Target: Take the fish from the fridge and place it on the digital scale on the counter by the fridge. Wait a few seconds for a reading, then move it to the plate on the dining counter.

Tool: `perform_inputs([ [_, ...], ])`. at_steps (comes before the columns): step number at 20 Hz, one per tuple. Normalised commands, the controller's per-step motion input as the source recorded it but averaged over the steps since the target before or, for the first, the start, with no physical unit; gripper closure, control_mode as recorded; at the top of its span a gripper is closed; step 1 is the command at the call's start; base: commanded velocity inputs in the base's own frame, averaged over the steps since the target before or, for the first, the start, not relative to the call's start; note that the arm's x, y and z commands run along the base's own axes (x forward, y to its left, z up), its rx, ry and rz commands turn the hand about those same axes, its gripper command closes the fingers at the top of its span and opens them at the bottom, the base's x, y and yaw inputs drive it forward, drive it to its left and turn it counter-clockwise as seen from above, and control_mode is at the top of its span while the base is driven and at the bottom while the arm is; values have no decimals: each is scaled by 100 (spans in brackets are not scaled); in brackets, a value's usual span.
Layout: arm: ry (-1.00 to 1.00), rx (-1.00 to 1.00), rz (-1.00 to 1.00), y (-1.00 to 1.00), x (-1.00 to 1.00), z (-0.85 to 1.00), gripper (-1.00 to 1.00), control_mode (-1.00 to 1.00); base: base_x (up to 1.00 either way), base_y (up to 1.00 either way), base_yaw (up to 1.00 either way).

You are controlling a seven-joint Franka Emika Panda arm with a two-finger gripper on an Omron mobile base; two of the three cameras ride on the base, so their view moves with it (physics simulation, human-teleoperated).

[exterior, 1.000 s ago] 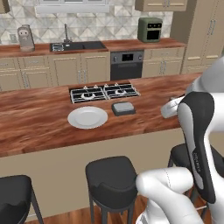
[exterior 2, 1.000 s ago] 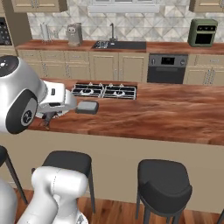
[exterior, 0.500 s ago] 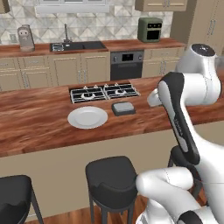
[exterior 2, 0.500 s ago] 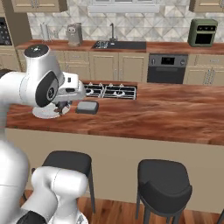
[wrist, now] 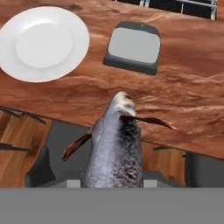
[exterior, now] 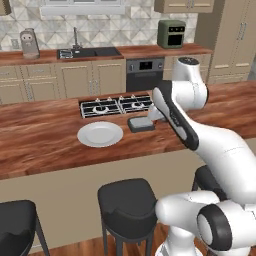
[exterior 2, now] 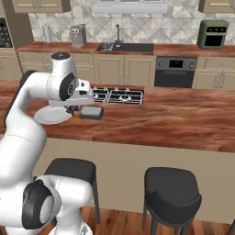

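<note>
The grey-black fish [wrist: 117, 148] fills the lower middle of the hand view, its thin reddish fins sticking out to both sides, and my gripper [exterior 2: 73, 109] is shut on it. It hangs over the front edge of the reddish-brown counter [exterior: 40, 142], short of the things on top. The dark grey square scale [wrist: 133, 47] lies just ahead of the fish with nothing on it. The white plate [wrist: 43, 42] sits bare to the scale's left. From the left base camera my hand [exterior: 156, 114] is right beside the scale [exterior: 140, 123], with the plate [exterior: 100, 134] further left.
The black gas cooktop [exterior: 117, 105] lies just behind the scale. Black stools [exterior: 127, 202] stand under the counter's near edge. The wall worktop with the sink [exterior: 87, 52] and a green oven [exterior: 171, 33] runs along the back.
The arm has swung up and leftward from the counter's right end, bringing the hand with the fish over beside the scale. Plate and scale have not moved.
</note>
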Motion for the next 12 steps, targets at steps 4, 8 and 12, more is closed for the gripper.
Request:
perform_inputs([
  [4,15,0,0,17,100,-75,100,-100,0,0,0],
  [8,15,0,0,2,100,-49,100,-100,0,0,0],
  [12,14,0,0,0,100,-25,100,-100,0,0,0],
])
